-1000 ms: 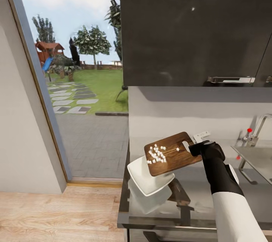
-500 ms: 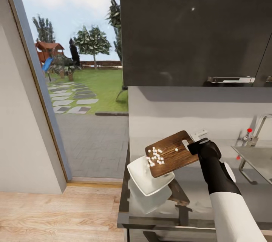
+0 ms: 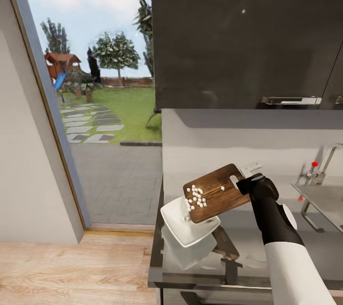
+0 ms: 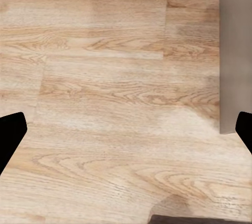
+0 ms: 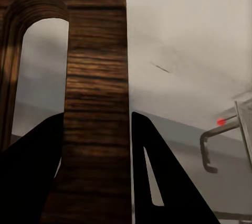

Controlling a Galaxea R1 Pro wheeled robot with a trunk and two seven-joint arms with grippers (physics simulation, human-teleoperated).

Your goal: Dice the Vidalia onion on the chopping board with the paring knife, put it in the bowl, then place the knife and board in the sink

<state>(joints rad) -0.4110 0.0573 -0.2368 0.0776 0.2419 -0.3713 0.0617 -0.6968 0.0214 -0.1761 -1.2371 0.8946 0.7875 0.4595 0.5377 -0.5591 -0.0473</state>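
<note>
My right gripper [image 3: 244, 183] is shut on the handle end of the brown chopping board [image 3: 216, 191]. It holds the board in the air, tilted down toward the white square bowl [image 3: 175, 217] on the grey countertop [image 3: 252, 248]. The diced Vidalia onion [image 3: 196, 197] lies as small white bits near the board's low edge, right above the bowl. In the right wrist view, dark fingers [image 5: 163, 182] clamp the chopping board [image 5: 94, 93] beside its slot hole. My left gripper [image 4: 126, 129] is open over the wooden floor. The paring knife is out of view.
The sink [image 3: 324, 198] with its chrome tap [image 3: 328, 155] and red-tipped lever [image 3: 314, 164] lies at the right. Dark wall cabinets [image 3: 247, 34] hang above the counter. A glass door [image 3: 95, 81] to the garden stands at the left, with wooden floor [image 3: 71, 267] below.
The board has risen slightly at its held end and tilted a little more. The onion bits have slid down toward its low edge over the bowl.
</note>
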